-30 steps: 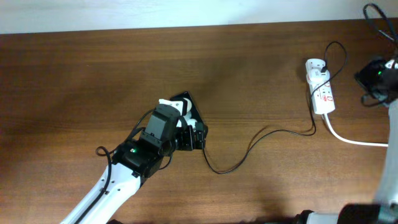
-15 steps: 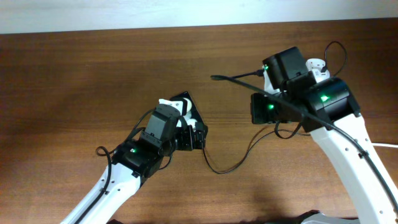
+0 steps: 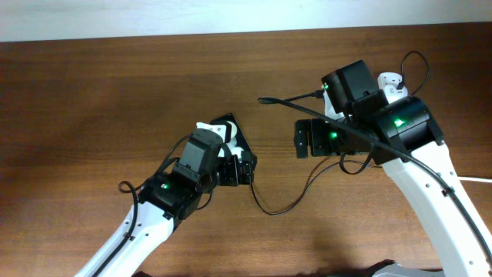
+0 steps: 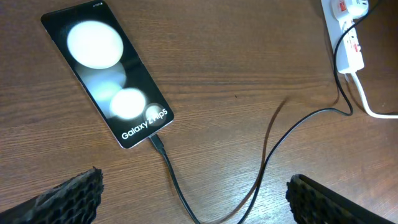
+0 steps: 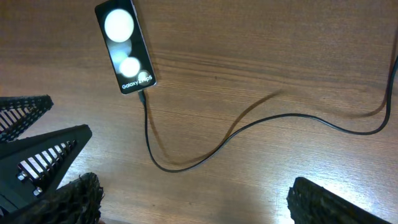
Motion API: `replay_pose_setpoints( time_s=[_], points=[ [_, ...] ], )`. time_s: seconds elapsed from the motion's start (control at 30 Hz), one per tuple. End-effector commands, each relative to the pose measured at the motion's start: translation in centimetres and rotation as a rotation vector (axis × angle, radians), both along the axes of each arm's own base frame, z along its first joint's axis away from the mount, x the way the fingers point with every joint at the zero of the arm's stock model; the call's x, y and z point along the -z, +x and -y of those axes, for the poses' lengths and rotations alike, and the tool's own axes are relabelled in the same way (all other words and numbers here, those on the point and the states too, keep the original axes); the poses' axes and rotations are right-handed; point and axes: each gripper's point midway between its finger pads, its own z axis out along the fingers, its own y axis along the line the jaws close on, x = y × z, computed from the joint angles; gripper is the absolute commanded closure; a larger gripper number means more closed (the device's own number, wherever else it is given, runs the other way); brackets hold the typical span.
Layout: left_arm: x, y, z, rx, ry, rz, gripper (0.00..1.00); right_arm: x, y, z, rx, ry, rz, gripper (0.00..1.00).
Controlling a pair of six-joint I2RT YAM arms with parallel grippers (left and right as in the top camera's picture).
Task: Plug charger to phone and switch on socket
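Note:
The phone (image 4: 106, 81), a glossy black slab with two white spots, lies flat on the wooden table. The charger's connector (image 4: 155, 142) sits in the phone's lower end. Its thin black cable (image 4: 267, 149) loops right toward the white socket (image 4: 348, 25). My left gripper (image 4: 202, 205) hovers open just short of the phone, with only cable between its fingers. From overhead, that gripper (image 3: 234, 169) hides most of the phone (image 3: 229, 123). My right gripper (image 3: 307, 138) hangs open over the cable (image 5: 217, 146), holding nothing. The right arm covers most of the socket (image 3: 392, 79).
A thick white cord (image 4: 373, 112) runs from the socket toward the right table edge. The left arm's ribbed finger (image 5: 37, 155) shows at the lower left of the right wrist view. The table's far edge meets a pale wall (image 3: 154, 15).
The right arm swung in from the right edge to above the middle of the table, and its jaws went from shut to wide open. The left arm and phone stayed put.

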Motion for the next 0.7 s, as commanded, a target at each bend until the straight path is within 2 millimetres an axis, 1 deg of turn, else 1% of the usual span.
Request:
replay_pose_setpoints(
  time_s=[0.0, 0.3, 0.37, 0.43, 0.47, 0.53, 0.57, 0.6, 0.67],
  points=[
    [-0.4, 0.0, -0.1, 0.009, 0.006, 0.022, 0.01, -0.2, -0.4, 0.3, -0.005, -0.013, 0.014, 0.01],
    [-0.4, 0.0, 0.0, 0.011, 0.006, 0.021, 0.01, -0.2, -0.4, 0.3, -0.005, -0.013, 0.014, 0.01],
    [0.0, -0.5, -0.3, 0.011, 0.021, -0.002, 0.01, -0.2, -0.4, 0.3, -0.005, -0.013, 0.014, 0.01],
    [-0.4, -0.9, -0.7, 0.008, 0.020, -0.001, 0.01, -0.2, -0.4, 0.3, -0.005, -0.013, 0.014, 0.01],
    [-1.1, -1.4, -1.0, 0.007, 0.016, 0.008, 0.01, -0.2, -0.4, 0.3, -0.005, -0.013, 0.014, 0.01],
    [-2.7, -1.7, -5.2, -0.117, 0.088, 0.058, 0.01, -0.2, -0.4, 0.3, -0.005, -0.013, 0.014, 0.01],
    [-3.6, -2.1, -7.1, -0.168, 0.082, 0.069, 0.01, -0.2, -0.4, 0.3, -0.005, -0.013, 0.014, 0.01],
    [-4.3, -2.4, -8.5, -0.209, 0.066, 0.086, 0.01, -0.2, -0.4, 0.3, -0.005, -0.013, 0.014, 0.01],
    [-5.6, -3.0, -12.5, -0.333, 0.013, 0.151, 0.01, -0.2, -0.4, 0.3, -0.005, -0.013, 0.014, 0.01]
  ],
)
